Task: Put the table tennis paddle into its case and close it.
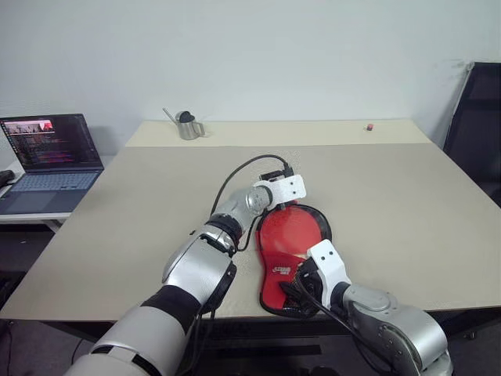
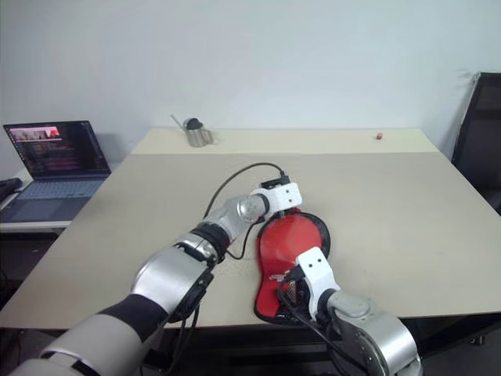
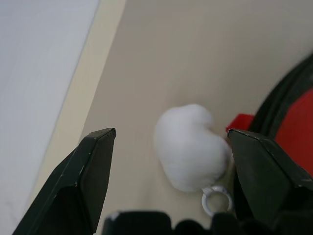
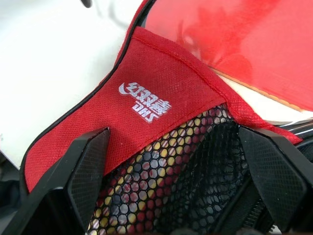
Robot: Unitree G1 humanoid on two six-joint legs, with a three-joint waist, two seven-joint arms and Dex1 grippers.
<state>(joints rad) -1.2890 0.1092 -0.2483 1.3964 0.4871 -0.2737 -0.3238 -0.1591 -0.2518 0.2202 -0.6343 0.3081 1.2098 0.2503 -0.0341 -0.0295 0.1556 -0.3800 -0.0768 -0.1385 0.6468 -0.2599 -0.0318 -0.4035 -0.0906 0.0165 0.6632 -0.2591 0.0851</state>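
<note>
Beige table (image 1: 407,204), near front edge: paddle (image 4: 244,44) lies in case (image 4: 146,103), zipped shut; closing step done; left gripper (image 3: 171,161) spread by white pom-pom (image 3: 190,147), right gripper (image 4: 176,171) spread over mesh pocket (image 4: 195,166); nxt arms draw back.

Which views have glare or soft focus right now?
Right wrist view: glossy sheen on the table tennis paddle, bare table washed out to white, the case logo sharp. Left wrist view: white pompom soft and featureless, near fingers blurred. Head views: even light, faint shadows, no glare.
</note>
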